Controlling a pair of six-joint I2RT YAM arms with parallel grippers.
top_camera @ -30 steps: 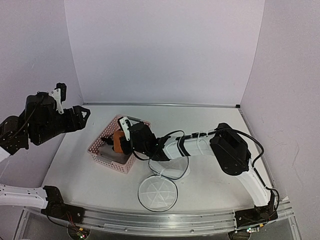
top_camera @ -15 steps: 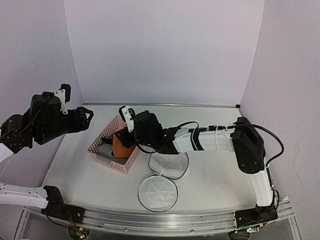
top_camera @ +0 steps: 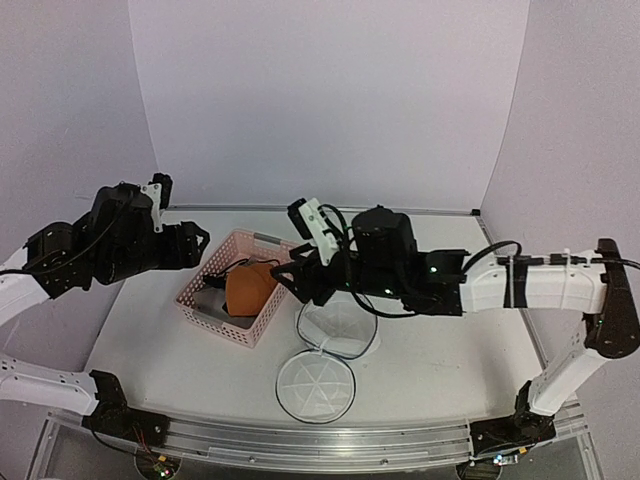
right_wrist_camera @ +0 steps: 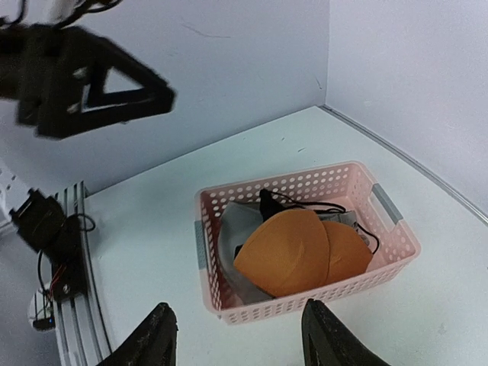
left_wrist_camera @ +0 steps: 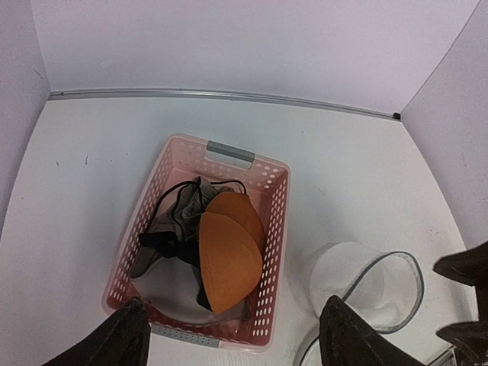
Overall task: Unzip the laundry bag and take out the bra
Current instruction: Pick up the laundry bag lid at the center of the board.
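Observation:
The orange bra (top_camera: 250, 290) lies cups-up in the pink basket (top_camera: 192, 297), free of both grippers. It also shows in the left wrist view as bra (left_wrist_camera: 229, 255) and in the right wrist view as bra (right_wrist_camera: 297, 252). The white mesh laundry bag (top_camera: 338, 328) stands open on the table right of the basket, and its round lid (top_camera: 315, 387) lies flat in front of it. My right gripper (top_camera: 292, 280) hangs open just right of the basket, above its edge. High at the basket's left, my left gripper (top_camera: 196, 245) is open and holds nothing.
Grey cloth (left_wrist_camera: 179, 217) and dark straps lie under the bra inside the basket (left_wrist_camera: 279, 221). The bag (left_wrist_camera: 366, 282) stands close to the basket's right side. Walls close the table at the back and both sides. The left arm (right_wrist_camera: 91, 84) shows beyond the basket (right_wrist_camera: 290, 183).
My right gripper opened, let the bra drop into the basket, and drew back up and to the right. The left arm shifted right toward the basket.

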